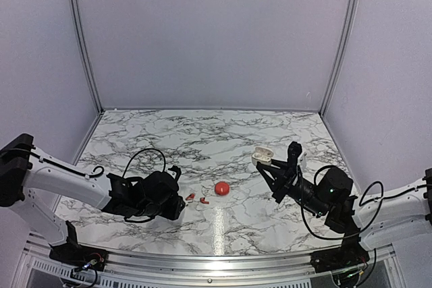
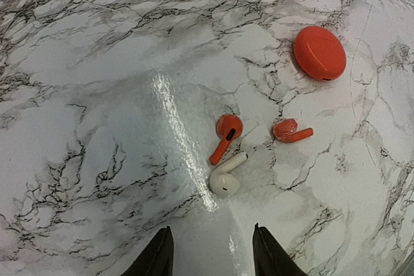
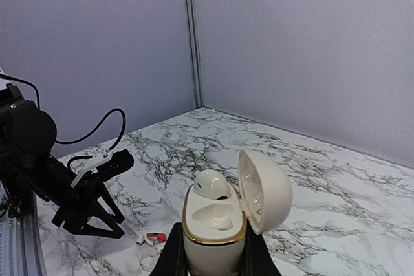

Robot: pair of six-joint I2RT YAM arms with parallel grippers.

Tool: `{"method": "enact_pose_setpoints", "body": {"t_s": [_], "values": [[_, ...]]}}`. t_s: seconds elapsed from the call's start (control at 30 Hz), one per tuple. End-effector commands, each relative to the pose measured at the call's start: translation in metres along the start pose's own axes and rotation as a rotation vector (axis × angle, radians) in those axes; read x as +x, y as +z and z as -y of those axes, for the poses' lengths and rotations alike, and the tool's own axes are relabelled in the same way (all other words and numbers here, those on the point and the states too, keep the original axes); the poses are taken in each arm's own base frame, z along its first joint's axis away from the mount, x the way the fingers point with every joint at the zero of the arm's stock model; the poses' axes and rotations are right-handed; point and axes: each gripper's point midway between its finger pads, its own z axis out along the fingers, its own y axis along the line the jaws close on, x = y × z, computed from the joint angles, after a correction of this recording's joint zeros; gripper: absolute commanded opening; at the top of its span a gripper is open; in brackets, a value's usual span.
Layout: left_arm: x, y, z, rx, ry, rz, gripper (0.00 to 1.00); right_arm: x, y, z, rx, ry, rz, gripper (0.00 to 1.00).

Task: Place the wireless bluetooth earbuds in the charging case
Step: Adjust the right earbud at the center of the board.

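Left pincer (image 2: 210, 250) hangs low, jaws partly apart with nothing between them. Straight ahead and close, toward the near edge of the desk (image 2: 97, 95), lies a white earbud (image 2: 226, 178), its stem slanting away to the right. Two red earbuds (image 2: 226, 135) lie just beyond. The left arm is nearer. Right pincer (image 3: 213, 260) clamps the open charging case (image 3: 215, 224) above the desk's right side, one socket free.
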Motion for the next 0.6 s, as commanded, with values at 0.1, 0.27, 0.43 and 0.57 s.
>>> {"method": "enact_pose_setpoints", "body": {"t_s": [0.1,0.27,0.43,0.57], "values": [[-0.011,0.015,0.02,0.019,-0.01,0.023,0.5,-0.007,-0.002,0.005,0.02,-0.001,0.023,0.0],[-0.008,0.025,0.015,-0.038,0.007,0.006,0.51,-0.009,-0.003,0.006,0.027,-0.005,0.028,0.0],[0.0,0.028,-0.002,-0.14,0.051,-0.036,0.49,-0.008,-0.005,0.009,0.036,-0.01,0.026,0.0],[0.005,0.03,-0.011,-0.186,0.083,-0.065,0.48,-0.008,-0.005,0.009,0.039,-0.01,0.027,0.0]]}}
